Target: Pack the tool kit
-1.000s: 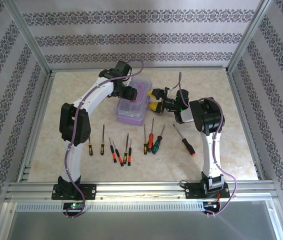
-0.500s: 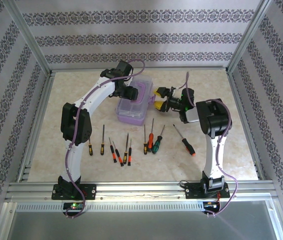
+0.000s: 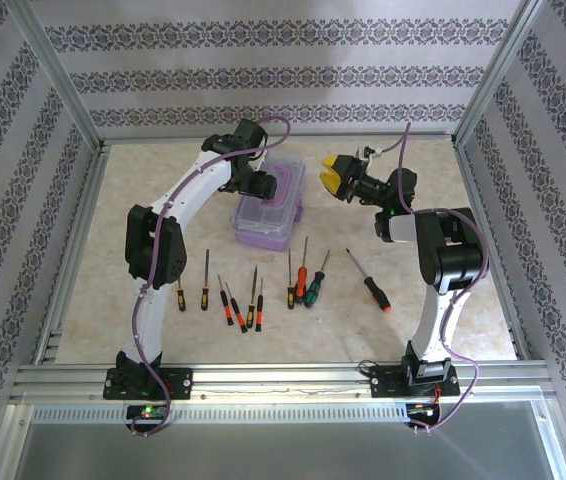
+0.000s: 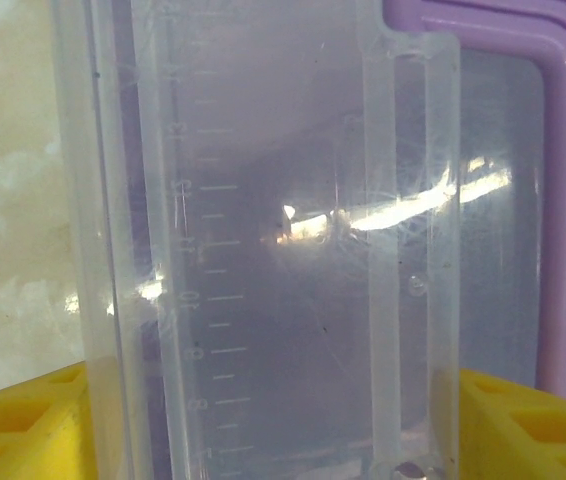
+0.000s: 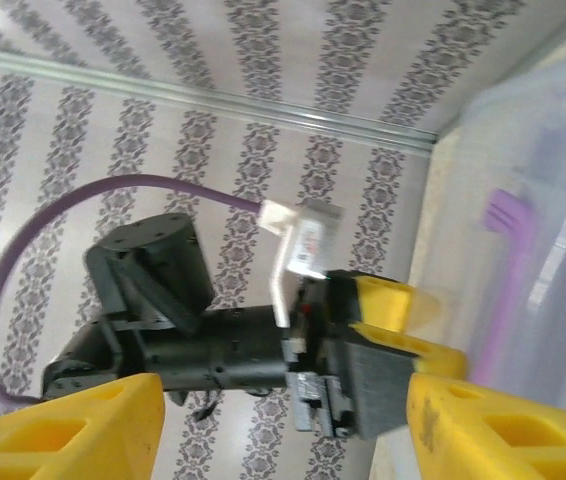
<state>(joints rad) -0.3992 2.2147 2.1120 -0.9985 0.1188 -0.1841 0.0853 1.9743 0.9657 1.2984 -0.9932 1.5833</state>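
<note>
Marbled table (image 3: 410,306), striped floral wallpaper (image 3: 283,75)

Faint ruler ticks (image 4: 218,272) with illegible numerals on the clear lid (image 4: 293,120).

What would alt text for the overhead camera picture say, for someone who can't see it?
Two white robot arms reach over a marbled table: the left claw sits at a translucent purple box, and the right claw hangs open beside it, holding nothing. A row of small screwdrivers lies on the table in front of the box.
</note>
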